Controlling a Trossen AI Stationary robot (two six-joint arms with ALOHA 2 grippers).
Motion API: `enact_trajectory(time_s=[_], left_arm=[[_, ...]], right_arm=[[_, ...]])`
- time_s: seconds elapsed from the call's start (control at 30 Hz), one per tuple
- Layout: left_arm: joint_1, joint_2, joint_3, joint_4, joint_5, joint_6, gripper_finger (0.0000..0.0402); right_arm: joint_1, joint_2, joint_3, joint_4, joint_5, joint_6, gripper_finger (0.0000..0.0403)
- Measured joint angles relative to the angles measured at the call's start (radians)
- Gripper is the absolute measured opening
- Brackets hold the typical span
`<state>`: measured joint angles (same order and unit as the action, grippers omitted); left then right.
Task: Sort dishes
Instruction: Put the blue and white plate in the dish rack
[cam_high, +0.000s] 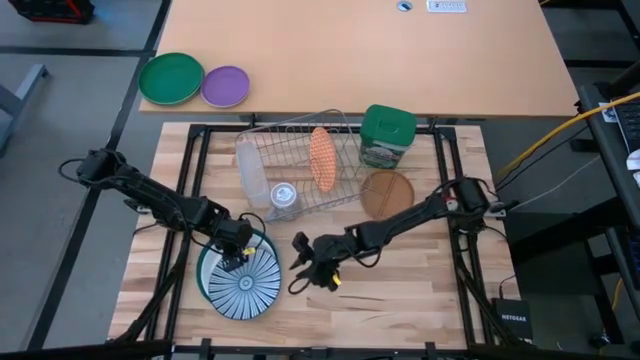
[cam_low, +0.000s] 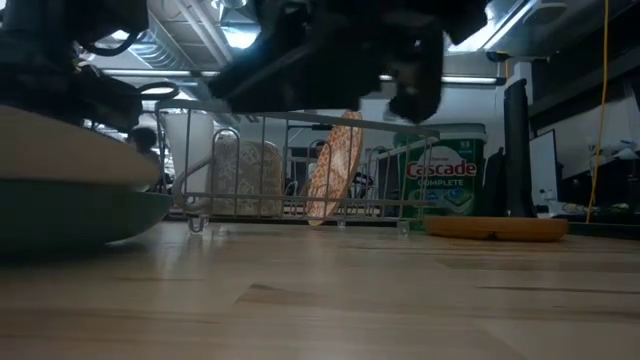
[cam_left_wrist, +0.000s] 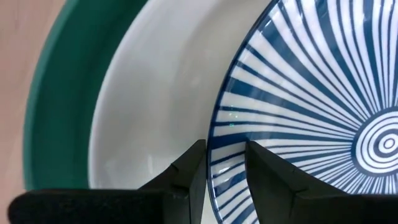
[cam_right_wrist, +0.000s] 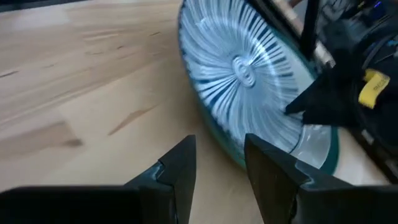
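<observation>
Near the table's front left lies a stack of dishes: a teal plate (cam_high: 205, 272) at the bottom, a white plate (cam_left_wrist: 149, 106) on it, and a blue-and-white striped plate (cam_high: 248, 285) on top. My left gripper (cam_left_wrist: 226, 171) points down over the stack's far side, open, one finger on each side of the striped plate's rim. My right gripper (cam_high: 305, 268) hangs open just right of the stack (cam_right_wrist: 249, 81), with nothing between its fingers. An orange speckled plate (cam_high: 322, 158) stands on edge in the wire rack (cam_high: 290, 165). A brown plate (cam_high: 387, 193) lies flat on the table. My left gripper comes from above, pointing down, with the striped plate's far rim (cam_left_wrist: 225, 134) in the gap between its fingers. One finger (cam_left_wrist: 189, 171) is over the white plate, the other over the striped face. Whether either finger touches the plate, I cannot tell.
A green lidded canister (cam_high: 387, 135) stands at the rack's right end, behind the brown plate. A plain green plate (cam_high: 171, 78) and a purple one (cam_high: 225, 86) lie on the far table. Bare wood lies to the right of the stack, along the table's near edge.
</observation>
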<state>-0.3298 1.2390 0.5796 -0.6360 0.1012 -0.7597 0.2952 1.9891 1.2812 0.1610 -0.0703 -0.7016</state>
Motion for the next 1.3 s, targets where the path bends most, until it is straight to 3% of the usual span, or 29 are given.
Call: enact_trajectory(time_s=[0.5, 0.8, 1.07, 1.3], left_arm=[[0.000, 0.001, -0.001, 0.028, -0.004, -0.026, 0.0098], [0.000, 0.001, -0.001, 0.029, -0.003, -0.026, 0.0098], [0.000, 0.001, -0.001, 0.035, -0.003, -0.031, 0.0098], [0.000, 0.001, -0.001, 0.051, -0.003, -0.031, 0.0098]], right_arm=[[-0.001, 0.139, 0.000, 0.249, 0.000, -0.223, 0.0140], [-0.001, 0.201, 0.006, 0.304, 0.005, -0.312, 0.0140], [-0.001, 0.272, 0.115, 0.306, 0.052, -0.382, 0.0140], [0.000, 0.314, 0.215, 0.192, 0.052, -0.382, 0.0132]])
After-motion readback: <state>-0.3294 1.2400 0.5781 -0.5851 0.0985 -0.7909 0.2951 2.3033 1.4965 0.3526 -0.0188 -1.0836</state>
